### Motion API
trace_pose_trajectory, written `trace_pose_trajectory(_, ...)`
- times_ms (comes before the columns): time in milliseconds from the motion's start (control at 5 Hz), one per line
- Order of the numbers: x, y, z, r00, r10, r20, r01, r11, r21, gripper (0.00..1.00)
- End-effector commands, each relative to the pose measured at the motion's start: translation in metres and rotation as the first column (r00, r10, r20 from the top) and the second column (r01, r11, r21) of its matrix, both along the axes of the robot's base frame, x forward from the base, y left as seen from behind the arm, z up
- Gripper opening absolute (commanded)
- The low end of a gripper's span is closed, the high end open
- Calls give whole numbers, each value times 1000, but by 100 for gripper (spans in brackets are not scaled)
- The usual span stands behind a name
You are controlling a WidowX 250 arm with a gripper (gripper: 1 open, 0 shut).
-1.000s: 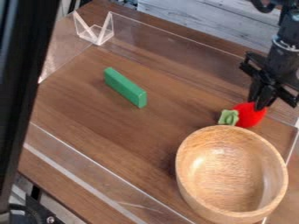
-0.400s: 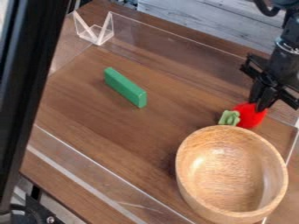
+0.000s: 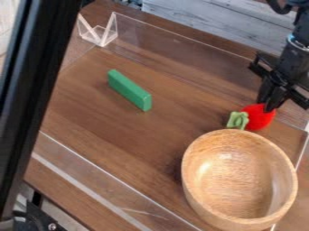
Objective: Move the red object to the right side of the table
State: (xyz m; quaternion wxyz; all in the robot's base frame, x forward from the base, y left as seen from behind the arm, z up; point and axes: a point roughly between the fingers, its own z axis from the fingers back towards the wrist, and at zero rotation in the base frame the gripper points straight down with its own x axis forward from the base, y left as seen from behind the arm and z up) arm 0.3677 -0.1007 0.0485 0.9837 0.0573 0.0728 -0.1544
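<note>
The bowl [image 3: 239,180] is positioned nearest, complete in outline. Just beyond its rim, the red fruit [image 3: 257,117] is located on the table [image 3: 157,149], its green stub directed left. Its upper part is overlapped by the dark gripper [image 3: 273,99]. The jaws are closed; contact with the fruit cannot be confirmed. The arm [image 3: 294,56] is cut off by the frame edge.

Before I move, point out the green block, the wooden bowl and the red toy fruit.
Green block [image 3: 129,90]: camera view, long top face.
Wooden bowl [image 3: 196,165]: camera view, left rim.
Red toy fruit [image 3: 257,117]: camera view, red body.
</note>
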Motion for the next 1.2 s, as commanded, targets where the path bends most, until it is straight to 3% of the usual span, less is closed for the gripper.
trace_pose_trajectory(0, 9, 6, 17, 999, 9, 43, -9, 1000, -6, 0)
trace_pose_trajectory(600, 1, 16, -24, 996, -86, 14, 85, 996, 38, 0)
trace_pose_trajectory(800, -4, 21, -6, 997, -64, 36, 63, 997, 38, 100)
trace_pose_trajectory(1000, -7, 28, 22, 996, -37, 84, 34, 999, 41, 100)
